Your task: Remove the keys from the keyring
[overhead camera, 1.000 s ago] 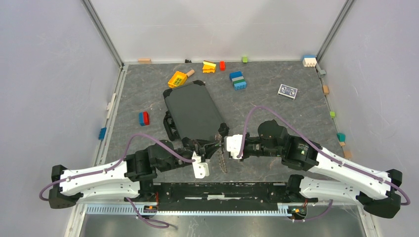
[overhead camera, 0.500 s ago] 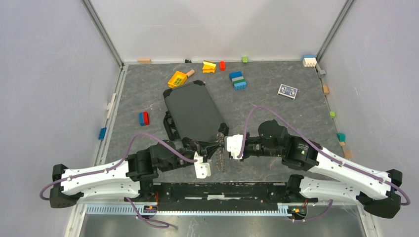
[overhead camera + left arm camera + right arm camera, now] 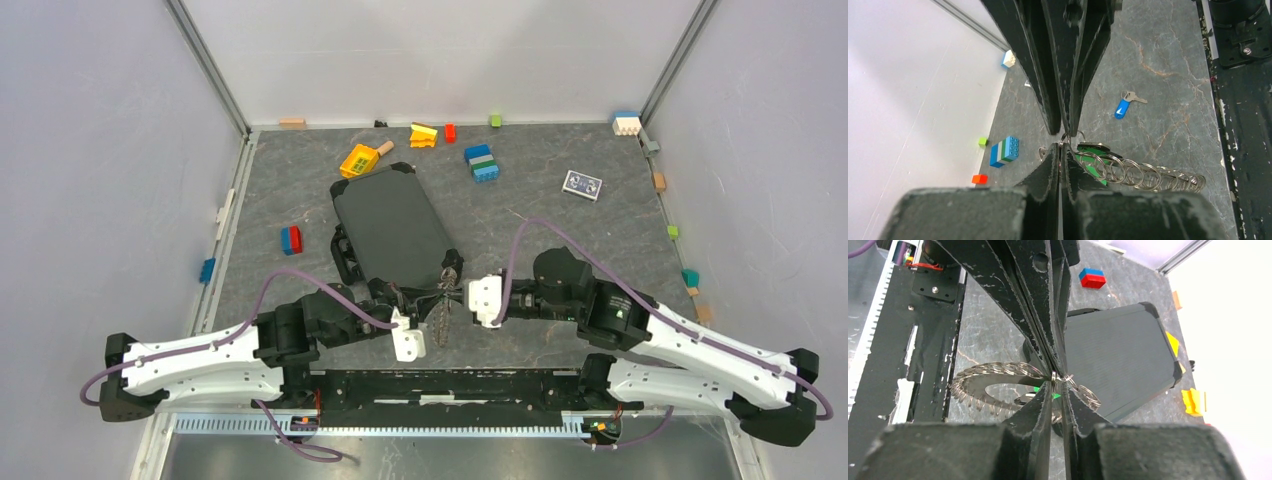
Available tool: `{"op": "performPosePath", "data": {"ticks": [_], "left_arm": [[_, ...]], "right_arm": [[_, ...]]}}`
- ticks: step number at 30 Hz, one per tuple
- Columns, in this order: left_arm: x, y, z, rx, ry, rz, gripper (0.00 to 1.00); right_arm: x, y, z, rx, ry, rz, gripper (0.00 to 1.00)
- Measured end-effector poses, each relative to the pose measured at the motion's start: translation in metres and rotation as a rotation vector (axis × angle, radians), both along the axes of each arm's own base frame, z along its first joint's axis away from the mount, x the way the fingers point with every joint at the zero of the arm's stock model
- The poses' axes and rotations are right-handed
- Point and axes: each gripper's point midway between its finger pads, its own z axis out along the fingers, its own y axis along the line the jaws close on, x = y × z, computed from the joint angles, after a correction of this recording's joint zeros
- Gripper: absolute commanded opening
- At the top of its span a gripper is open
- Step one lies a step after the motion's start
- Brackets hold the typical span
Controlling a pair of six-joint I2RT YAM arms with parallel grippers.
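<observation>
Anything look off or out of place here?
One blue-headed key lies loose on the table, apart from the keyring pinched in the left gripper, likely already taken off. The black case sits skewed, toy bricks lie scattered near the far edge. No damage visible.

Table (image 3: pixel 560 240) reads dark grey, marbled with pale veins and a few brownish streaks. The keys (image 3: pixel 441 320) flash silvery-grey on the keyring (image 3: pixel 975 384), which is the same bare-metal silver, and a bright green tag (image 3: pixel 1091 160) peeks out among them. The blue-headed key (image 3: pixel 1122 107) has a silver blade. The case (image 3: pixel 390 225) is matte charcoal. Bricks: a blue, white and green striped stack (image 3: pixel 482 163), a red-and-blue one (image 3: pixel 291 239), a yellow one (image 3: pixel 358 160). The card (image 3: pixel 582 184) is navy with a white pattern. Left arm (image 3: pixel 200 365) and right arm (image 3: pixel 700 350) are white with black joints, their cables purple
</observation>
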Motion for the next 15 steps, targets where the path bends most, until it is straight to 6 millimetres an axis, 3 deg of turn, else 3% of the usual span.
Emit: {"op": "performPosePath", "data": {"ticks": [8, 15], "left_arm": [[-0.001, 0.012, 0.007, -0.039, 0.007, 0.016, 0.02], [-0.001, 0.022, 0.018, -0.135, 0.012, 0.035, 0.02]], "right_arm": [[-0.006, -0.013, 0.025, 0.186, -0.087, 0.0, 0.33], [-0.009, -0.01, 0.021, 0.302, -0.058, -0.007, 0.37]]}}
